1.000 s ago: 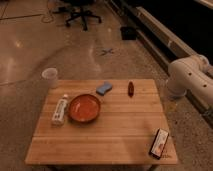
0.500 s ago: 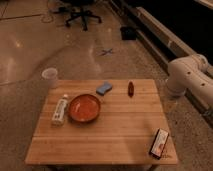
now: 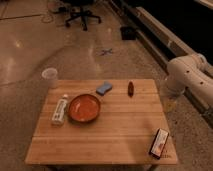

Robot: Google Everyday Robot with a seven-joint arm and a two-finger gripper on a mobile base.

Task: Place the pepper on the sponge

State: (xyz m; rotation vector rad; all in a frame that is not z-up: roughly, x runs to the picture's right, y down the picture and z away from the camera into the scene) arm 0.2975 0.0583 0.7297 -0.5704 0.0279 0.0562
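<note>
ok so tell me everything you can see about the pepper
The pepper is a small, elongated, dark red-brown piece lying on the wooden table near its far edge, long axis pointing roughly away from the camera. It sits apart from the light-blue sponge beside it, touching only the tabletop. Nothing holds it: the gripper is in view with the white arm, past the table's right side.

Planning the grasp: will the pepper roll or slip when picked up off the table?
Likely light: the pepper is small beside the bowl. Its elongated, rounded shape lying flat on the table suggests it may roll if nudged sideways. The hand is in view with the arm, right of the table.
</note>
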